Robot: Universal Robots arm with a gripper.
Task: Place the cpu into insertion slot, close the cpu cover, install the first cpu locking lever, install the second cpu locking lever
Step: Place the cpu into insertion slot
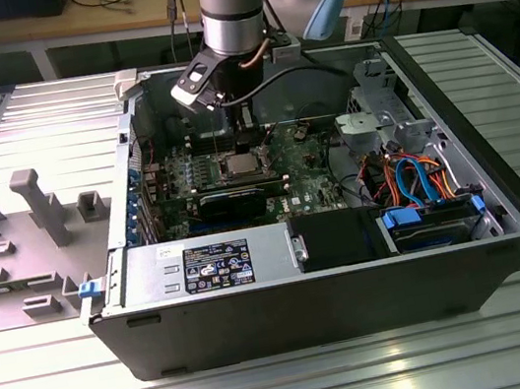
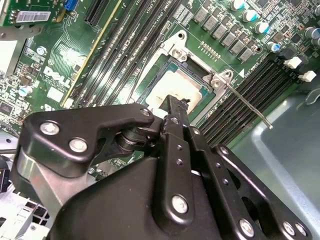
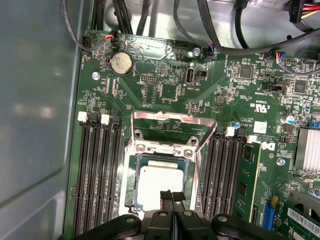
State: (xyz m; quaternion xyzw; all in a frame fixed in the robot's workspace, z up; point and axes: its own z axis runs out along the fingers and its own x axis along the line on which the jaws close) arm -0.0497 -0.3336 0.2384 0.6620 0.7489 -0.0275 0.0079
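Observation:
The cpu [image 3: 159, 184] lies flat in the insertion slot [image 3: 131, 175], its silvery-tan top showing in both wrist views [image 2: 175, 84]. The cpu cover [image 3: 172, 118] is swung open, its frame standing back from the socket on the hinge side. One thin locking lever [image 2: 246, 104] sticks out, unlatched, away from the socket's corner. My gripper [image 3: 173, 196] hovers just over the chip's edge with its fingertips [image 2: 174, 106] pressed together and nothing between them. In the exterior view my gripper [image 1: 239, 143] hangs over the socket [image 1: 238, 166] in the middle of the motherboard.
Long black memory slots [image 3: 97, 175] run on both sides of the socket [image 3: 224, 175]. A long black card [image 1: 231, 199] lies just in front of the socket. Cables and a drive cage [image 1: 419, 188] fill the case on the exterior view's right. The case wall [image 3: 35, 100] stands close by.

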